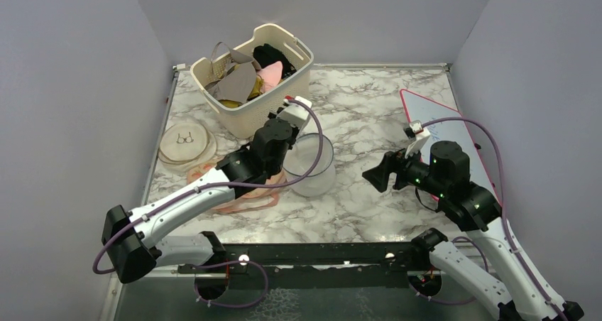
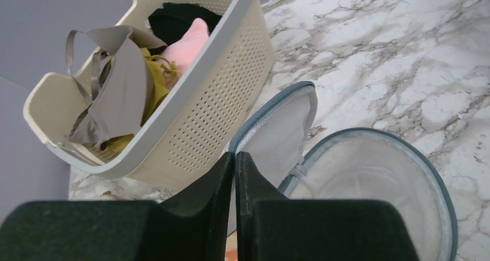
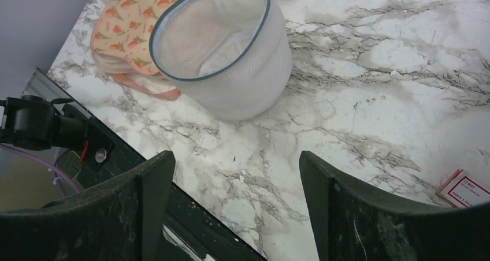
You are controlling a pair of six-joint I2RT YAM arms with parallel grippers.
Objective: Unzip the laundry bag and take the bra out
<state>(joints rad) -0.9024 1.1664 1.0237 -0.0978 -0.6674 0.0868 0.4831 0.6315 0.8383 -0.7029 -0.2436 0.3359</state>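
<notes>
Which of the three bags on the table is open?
The round white mesh laundry bag with the blue-grey rim, its lid flipped up; the peach patterned pouch and cream disc lie flat.

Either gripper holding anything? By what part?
Left gripper is shut, apparently pinching the laundry bag by its open lid's rim; contact is hidden. Right gripper is open, empty.

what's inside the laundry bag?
The laundry bag is open on top; inside, only white mesh and a pale fold show, garment or lining unclear. Its near wall hides part of the floor.
</notes>
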